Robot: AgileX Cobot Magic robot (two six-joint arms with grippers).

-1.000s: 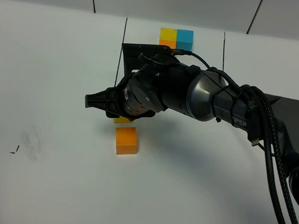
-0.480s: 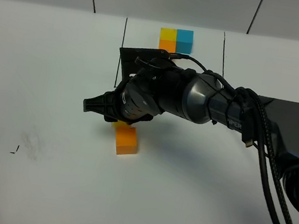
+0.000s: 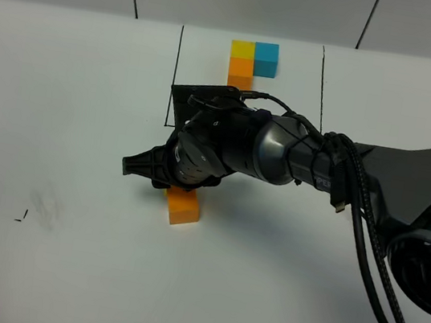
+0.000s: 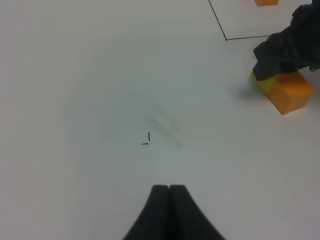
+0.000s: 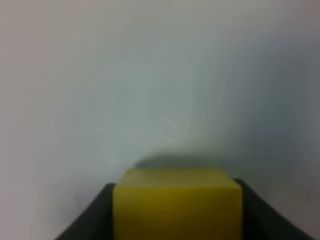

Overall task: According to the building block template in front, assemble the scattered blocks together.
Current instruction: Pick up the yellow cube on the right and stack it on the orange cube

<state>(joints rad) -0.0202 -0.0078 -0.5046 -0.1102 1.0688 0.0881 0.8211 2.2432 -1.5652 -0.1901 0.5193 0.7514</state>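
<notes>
At mid-table, beside one orange cube (image 3: pixel 182 205): one yellow cube (image 4: pixel 262 84), pinched by right gripper (image 5: pixel 176 196).
At far edge: one framed template (image 3: pixel 253 57), three cubes. Left gripper (image 4: pixel 169 188) pressed together, well apart.

The yellow cube (image 5: pixel 177 202) shows blurred and cut off between the fingers (image 5: pixel 95 220).

template (image 3: pixel 246 56) well behind loose cube (image 3: pixel 183 206)

Right arm (image 3: pixel 306 155) enters from 4 o'clock and stretches across the middle, with the right gripper (image 3: pixel 140 168) held low and pointing toward 9 o'clock. Its jaws are clamped on a yellow block (image 5: pixel 177 202). Left gripper (image 4: pixel 169 195) hangs above the surface, fingers pressed tight together.
</notes>
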